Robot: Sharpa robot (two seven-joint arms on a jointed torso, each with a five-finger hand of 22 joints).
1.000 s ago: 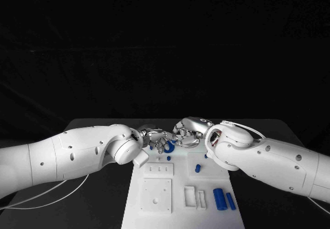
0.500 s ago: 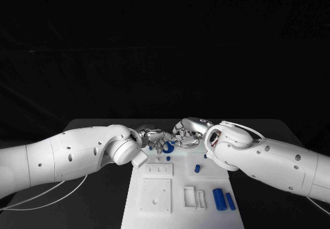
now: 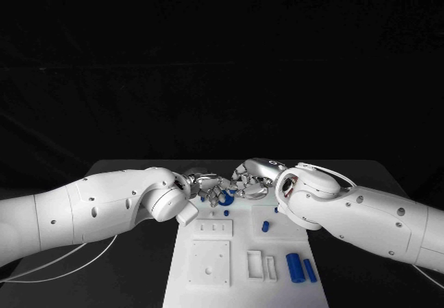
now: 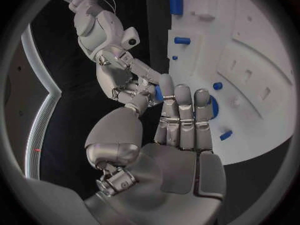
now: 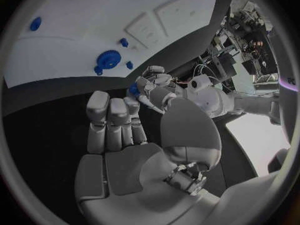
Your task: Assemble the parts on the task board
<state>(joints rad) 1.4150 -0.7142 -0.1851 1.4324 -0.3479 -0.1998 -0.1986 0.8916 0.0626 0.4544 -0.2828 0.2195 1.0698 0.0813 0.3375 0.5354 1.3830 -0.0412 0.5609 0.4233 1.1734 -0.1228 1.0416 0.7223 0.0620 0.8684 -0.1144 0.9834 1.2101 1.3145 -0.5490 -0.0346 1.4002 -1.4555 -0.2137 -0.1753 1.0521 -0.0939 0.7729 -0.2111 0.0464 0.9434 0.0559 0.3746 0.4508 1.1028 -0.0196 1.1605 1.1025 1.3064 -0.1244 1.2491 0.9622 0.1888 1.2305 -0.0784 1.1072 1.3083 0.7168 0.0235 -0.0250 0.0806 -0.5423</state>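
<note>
Stillness was seen between frames: the left robot hand [image 3: 205, 185] and right robot hand [image 3: 248, 179] stayed together above the task board [image 3: 242, 269], a small blue part [image 4: 159, 93] pinched between them; the transfer seemed unfinished.

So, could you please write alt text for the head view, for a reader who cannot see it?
Two white robot arms meet at the far end of a white task board, the left hand and right hand close together around a small blue part. Other blue parts lie nearer on the board.
</note>
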